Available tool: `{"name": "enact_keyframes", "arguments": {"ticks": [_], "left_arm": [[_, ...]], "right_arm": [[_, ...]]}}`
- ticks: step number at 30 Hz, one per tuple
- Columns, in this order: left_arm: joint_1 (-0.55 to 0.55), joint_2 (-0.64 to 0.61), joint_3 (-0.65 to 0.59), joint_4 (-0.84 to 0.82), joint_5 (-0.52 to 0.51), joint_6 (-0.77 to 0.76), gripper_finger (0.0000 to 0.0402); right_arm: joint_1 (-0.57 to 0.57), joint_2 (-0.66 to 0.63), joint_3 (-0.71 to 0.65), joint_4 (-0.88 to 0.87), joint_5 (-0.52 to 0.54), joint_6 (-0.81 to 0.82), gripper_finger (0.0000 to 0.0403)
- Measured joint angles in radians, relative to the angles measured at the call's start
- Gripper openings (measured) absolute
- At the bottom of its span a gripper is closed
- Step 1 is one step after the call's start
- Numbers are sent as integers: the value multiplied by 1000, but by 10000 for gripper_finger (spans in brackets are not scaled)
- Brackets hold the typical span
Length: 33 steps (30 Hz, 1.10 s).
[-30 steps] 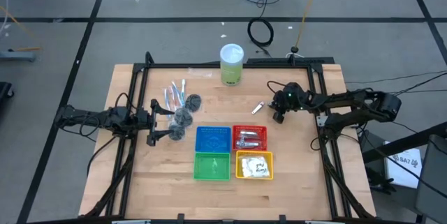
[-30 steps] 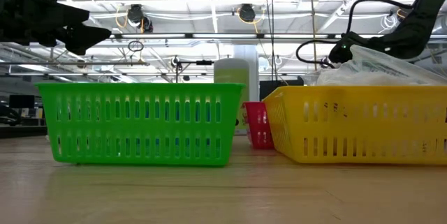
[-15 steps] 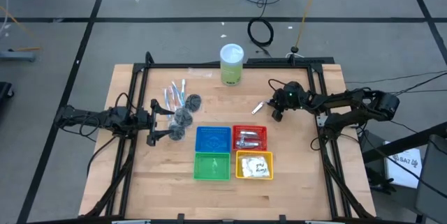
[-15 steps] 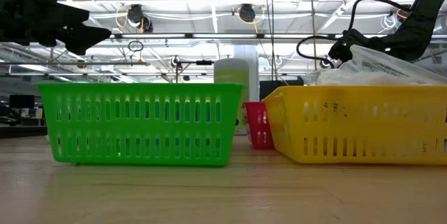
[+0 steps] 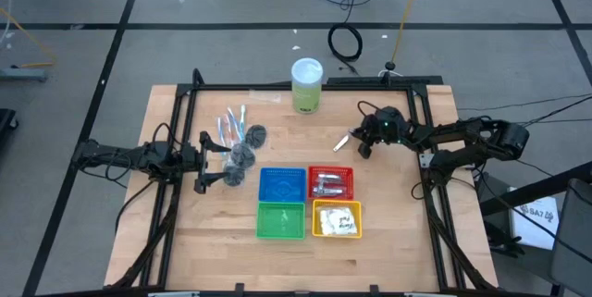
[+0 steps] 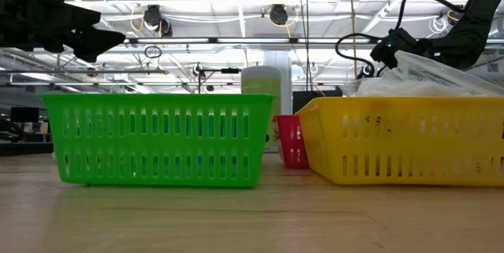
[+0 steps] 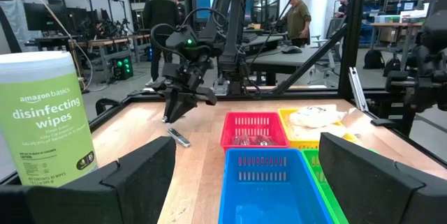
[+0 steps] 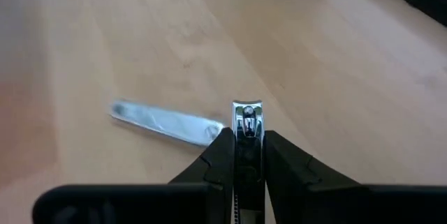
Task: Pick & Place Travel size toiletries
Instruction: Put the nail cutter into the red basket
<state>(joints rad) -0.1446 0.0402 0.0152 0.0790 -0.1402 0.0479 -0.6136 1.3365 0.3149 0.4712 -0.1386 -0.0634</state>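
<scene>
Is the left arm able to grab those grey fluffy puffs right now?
Not right now. The left gripper is open, but the dark grey puffs lie on the table, well below its fingers.

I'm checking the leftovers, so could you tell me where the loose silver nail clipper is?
In the high view, the silver nail clipper lies on the wooden table, right of centre, between the green wipes canister and the red basket.

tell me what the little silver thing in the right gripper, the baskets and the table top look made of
The item pinched in the right gripper: polished metal by its mirror shine, seemingly a nail clipper; a like silver piece lies on the table. The green basket and yellow basket: glossy moulded plastic with slotted walls. The table top: pale wood, probably sealed, with visible grain.
</scene>
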Motion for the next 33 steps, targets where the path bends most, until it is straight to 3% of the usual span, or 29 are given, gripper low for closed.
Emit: {"name": "enact_keyframes", "arguments": {"ticks": [8, 13, 17, 22, 26, 33], "left_arm": [[0, 0, 0, 0, 0, 0, 347], [0, 0, 0, 0, 0, 0, 347], [0, 0, 0, 0, 0, 0, 347], [0, 0, 0, 0, 0, 0, 347], [0, 0, 0, 0, 0, 0, 347], [0, 0, 0, 0, 0, 0, 347]], "right_arm": [[19, -1, 2, 120, -171, 65, 46], [105, -1, 2, 193, -253, 92, 46], [207, -1, 2, 247, -259, 132, 46], [361, -1, 2, 319, -240, 183, 46], [499, -1, 7, 350, -138, 187, 46], [669, -2, 111, 207, 11, 169, 46]]}}
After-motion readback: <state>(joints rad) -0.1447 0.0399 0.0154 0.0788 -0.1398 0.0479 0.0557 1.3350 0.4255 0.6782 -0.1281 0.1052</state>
